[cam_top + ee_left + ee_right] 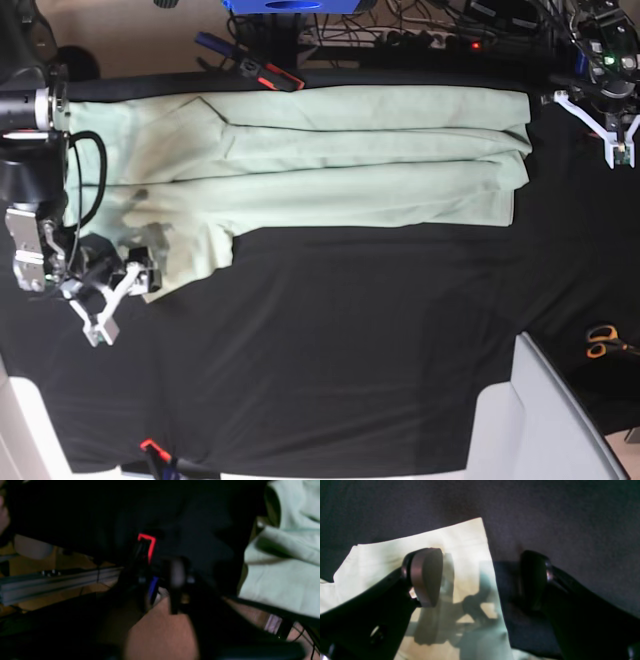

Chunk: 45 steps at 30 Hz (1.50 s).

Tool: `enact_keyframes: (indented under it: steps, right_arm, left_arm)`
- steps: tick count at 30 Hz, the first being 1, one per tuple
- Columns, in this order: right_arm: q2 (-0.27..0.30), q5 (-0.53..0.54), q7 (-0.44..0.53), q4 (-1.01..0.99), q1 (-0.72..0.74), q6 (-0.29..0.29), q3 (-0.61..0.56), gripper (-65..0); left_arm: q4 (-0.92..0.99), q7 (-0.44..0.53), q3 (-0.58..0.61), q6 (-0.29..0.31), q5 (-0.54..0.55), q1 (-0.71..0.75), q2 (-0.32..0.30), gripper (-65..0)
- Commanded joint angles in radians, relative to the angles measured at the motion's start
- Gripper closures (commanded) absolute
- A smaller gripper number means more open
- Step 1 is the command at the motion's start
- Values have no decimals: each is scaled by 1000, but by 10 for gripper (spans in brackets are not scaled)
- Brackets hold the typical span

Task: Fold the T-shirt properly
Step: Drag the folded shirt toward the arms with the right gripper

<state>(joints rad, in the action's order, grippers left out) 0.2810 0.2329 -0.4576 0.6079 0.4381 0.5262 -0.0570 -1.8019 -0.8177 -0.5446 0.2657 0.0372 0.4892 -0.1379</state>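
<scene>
The pale mint T-shirt (350, 160) lies along the far side of the black table covering (350, 350), folded lengthwise into a long band, with a sleeve hanging toward the left. My right gripper (125, 292) hovers at that sleeve. In the right wrist view it is open (482, 577): one finger (426, 576) is over the sleeve's cloth (460, 545), the other over bare black covering. My left gripper (612, 135) is past the shirt's hem end, apart from it. The left wrist view is dark and blurred, with its fingers (176, 585) a smear and the shirt (282, 567) off to the right.
Orange-handled scissors (600, 342) lie at the right edge. A grey-white panel (540, 420) stands at the front right. Cables and a blue object (290, 5) crowd the back edge, with a red-and-black tool (268, 76) by the shirt. An aluminium rail (62, 580) runs beyond the table edge.
</scene>
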Motion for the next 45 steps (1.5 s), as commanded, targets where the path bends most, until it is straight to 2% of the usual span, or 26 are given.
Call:
enact_keyframes:
  steps: [1,3,8,11,15,16,28,30,36,45]
  right_arm:
    - [8,13,30,2,34,5,-8,-469]
    - [5,15,52,-21,38,5,-17,-467]
    - [-15,12,90,-82,57,5,-20,-448]
    - [-18,12,92,-82,57,5,-20,-292]
    - [-19,12,92,-82,57,5,-20,-15]
    - [-19,12,92,-82,57,5,-20,0]
    - [-10,12,84,-32,21,7,-20,0]
    - [-10,12,75,89,-49,7,-19,0]
    - [-2,10,-57,491,-236,-4,-1,0]
    - [-16,15,-303,941,-454,-4,108,0]
  left_arm:
    - [-17,16,-7,-6,-3,6,-6,-39]
    - [-17,16,-7,-6,-3,6,5,0]
    - [-17,16,-1,-6,-3,15,17,0]
    - [-19,16,-1,-6,-3,18,17,0]
    - [-19,16,-4,-6,-3,19,17,0]
    - [-17,16,-4,-6,-3,19,17,0]
    - [-17,16,-1,-6,-3,18,14,0]
    - [-17,16,-4,-6,-3,18,13,0]
    - [-17,16,-7,-6,-4,10,11,0]
    - [-17,18,-4,-6,-4,7,11,0]
